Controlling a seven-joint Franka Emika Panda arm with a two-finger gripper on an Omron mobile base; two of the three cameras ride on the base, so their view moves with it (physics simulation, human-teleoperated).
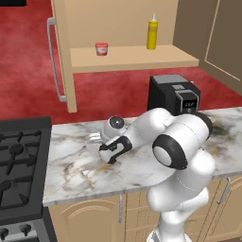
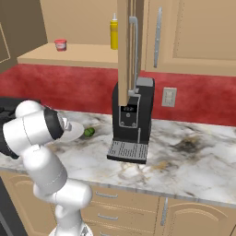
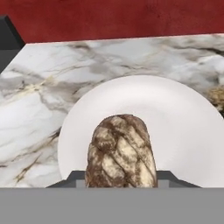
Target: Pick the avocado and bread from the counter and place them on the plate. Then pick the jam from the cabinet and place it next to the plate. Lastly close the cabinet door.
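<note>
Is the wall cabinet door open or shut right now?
Open: the cabinet door is swung wide, baring the shelf with the jam standing on it.

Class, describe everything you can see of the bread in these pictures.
The bread is a brown-tan oval loaf with a pale, cracked, floury-looking crust. In the hand view it stands lengthwise between the shut gripper's dark fingers, held over the white plate on the marble counter. Whether it touches the plate cannot be told.
</note>
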